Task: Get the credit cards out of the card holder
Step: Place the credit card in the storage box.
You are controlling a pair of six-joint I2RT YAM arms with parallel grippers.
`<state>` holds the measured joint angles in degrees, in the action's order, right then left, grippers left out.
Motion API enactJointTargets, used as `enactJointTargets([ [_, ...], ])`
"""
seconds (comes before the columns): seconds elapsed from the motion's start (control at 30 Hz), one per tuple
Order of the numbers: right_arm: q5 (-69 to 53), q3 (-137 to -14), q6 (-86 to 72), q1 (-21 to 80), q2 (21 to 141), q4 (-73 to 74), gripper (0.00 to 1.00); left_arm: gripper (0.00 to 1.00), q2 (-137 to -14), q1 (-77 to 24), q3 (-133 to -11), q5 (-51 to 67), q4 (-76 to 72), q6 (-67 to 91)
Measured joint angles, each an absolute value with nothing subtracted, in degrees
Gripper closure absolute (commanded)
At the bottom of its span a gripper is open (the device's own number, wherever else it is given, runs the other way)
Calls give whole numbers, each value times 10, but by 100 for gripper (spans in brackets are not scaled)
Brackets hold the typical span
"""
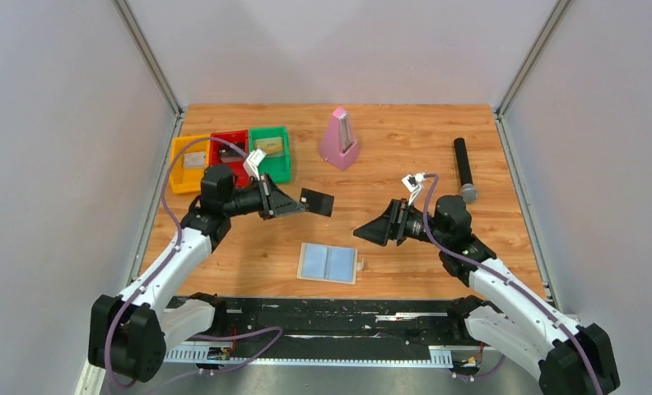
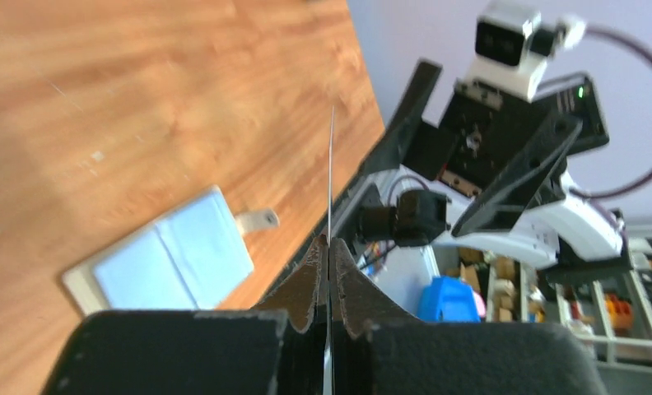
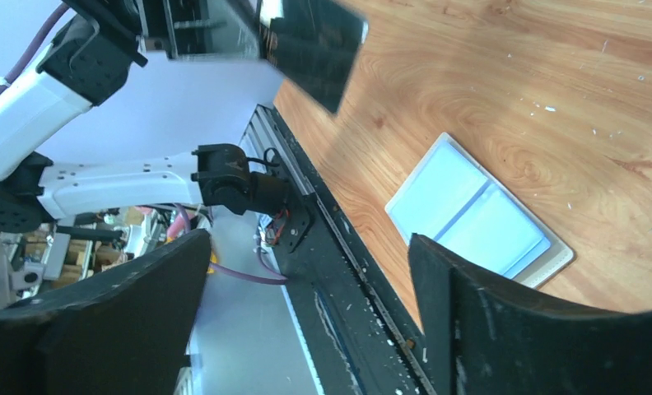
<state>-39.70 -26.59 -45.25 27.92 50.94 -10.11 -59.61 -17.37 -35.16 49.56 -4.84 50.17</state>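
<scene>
Wood table [image 1: 405,136], grey walls [image 1: 59,164] on three sides. From above, your holder [image 1: 329,263] lies spread open near the front edge, both blue panels up. Your left gripper [image 1: 300,203] is behind and left of the holder, clamped on the dark card [image 1: 319,202], which it holds off the table. Your right gripper [image 1: 361,233] sits just behind and right of the holder, fingers spread wide, nothing between them. Well behind the holder stands a pink metronome [image 1: 339,140]. Far behind and left of it sit the yellow bin [image 1: 177,164], red bin [image 1: 228,134] and green bin [image 1: 286,156] in a row. A black cylinder [image 1: 463,164] lies well off to the holder's right.

On your left wrist view, the fingers are pressed together on the dark card. You see it edge-on, a thin line rising from between the tips. The holder lies below and to the left on the wood, with a small tab [image 2: 257,220] just beside its edge. Beyond it, the right arm faces you with its fingers apart.

On your right wrist view, your own two fingers stand far apart at the bottom of the picture, empty. The holder lies flat on the wood between and beyond them, panels up. Above and left of the holder, the left gripper pinches the dark card in the air.
</scene>
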Motion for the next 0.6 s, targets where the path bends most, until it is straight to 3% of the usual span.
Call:
enactJointTargets([
  [0.23, -364, -269, -390, 279, 442, -27, 0, 100, -653, -60, -497, 499, 58, 424],
  [0.6, -345, -288, -344, 279, 419, 40, 0, 100, -828, 122, -633, 500, 96, 368],
])
